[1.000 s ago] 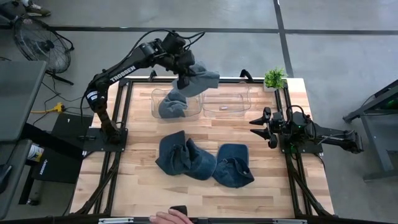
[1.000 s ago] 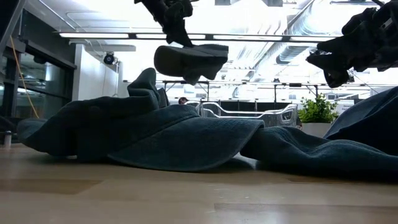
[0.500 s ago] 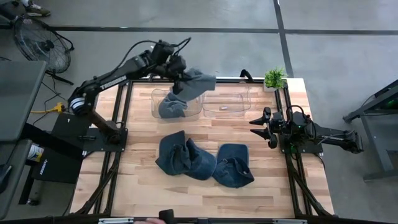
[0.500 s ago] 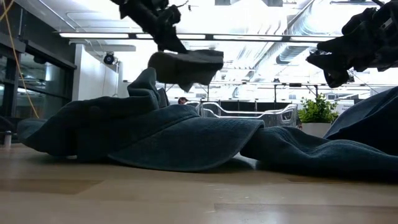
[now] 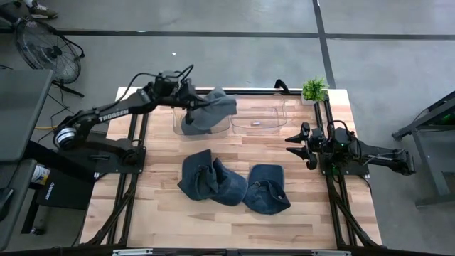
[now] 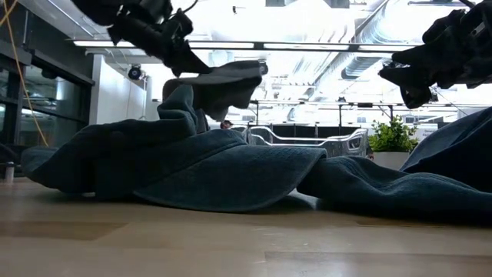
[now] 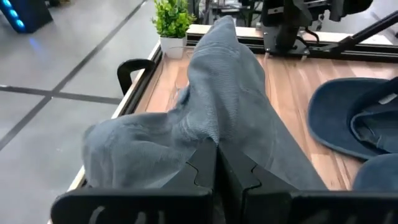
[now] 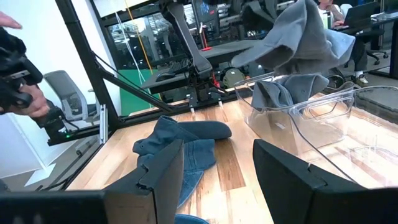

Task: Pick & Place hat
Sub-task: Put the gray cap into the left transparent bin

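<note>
A grey hat (image 5: 215, 107) is held pinched in the left gripper (image 5: 190, 104) above the clear bin (image 5: 178, 118) (another hat lies inside). The right gripper (image 5: 298, 145) is parked, fingers spread.

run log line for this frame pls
phase: place | left gripper: shut on grey hat, above left clear bin holding another grey hat | right gripper: open, idle at table's right | three blue hats on table
</note>
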Available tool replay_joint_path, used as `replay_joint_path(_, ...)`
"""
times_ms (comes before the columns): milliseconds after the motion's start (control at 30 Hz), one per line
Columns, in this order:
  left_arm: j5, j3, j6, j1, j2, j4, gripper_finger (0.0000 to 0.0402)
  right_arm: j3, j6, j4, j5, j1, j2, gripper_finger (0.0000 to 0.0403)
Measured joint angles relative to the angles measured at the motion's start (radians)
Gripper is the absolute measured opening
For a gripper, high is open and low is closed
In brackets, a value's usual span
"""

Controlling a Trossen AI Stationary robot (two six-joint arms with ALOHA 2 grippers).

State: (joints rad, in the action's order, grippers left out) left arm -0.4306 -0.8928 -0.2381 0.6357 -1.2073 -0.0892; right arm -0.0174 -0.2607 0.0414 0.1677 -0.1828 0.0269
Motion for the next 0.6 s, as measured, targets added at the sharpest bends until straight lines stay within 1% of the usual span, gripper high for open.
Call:
replay_joint_path(133, -0.001, 0.101, -0.023, 0.02, 0.047, 0.096, 0.0, 0.0, 0.0, 0.0, 0.0, 0.0, 0.0, 0.0188)
replay_joint_path(233, -0.005, 0.152, -0.025, 0.052, 0.071, 0.168, 0.0, 0.0, 0.0, 0.0, 0.001, 0.0, 0.0, 0.0188)
replay_joint_path(333, -0.01, 0.18, -0.026, 0.087, 0.074, 0.166, 0.0, 0.0, 0.0, 0.0, 0.0, 0.0, 0.0, 0.0188)
replay_joint_path(467, -0.063, 0.208, -0.029, 0.12, 0.076, 0.176, 0.0, 0.0, 0.0, 0.0, 0.003, 0.0, 0.0, 0.0188)
replay_joint_path(600, -0.071, 0.245, -0.057, 0.137, 0.076, 0.176, 0.0, 0.0, 0.0, 0.0, 0.003, 0.0, 0.0, 0.0188)
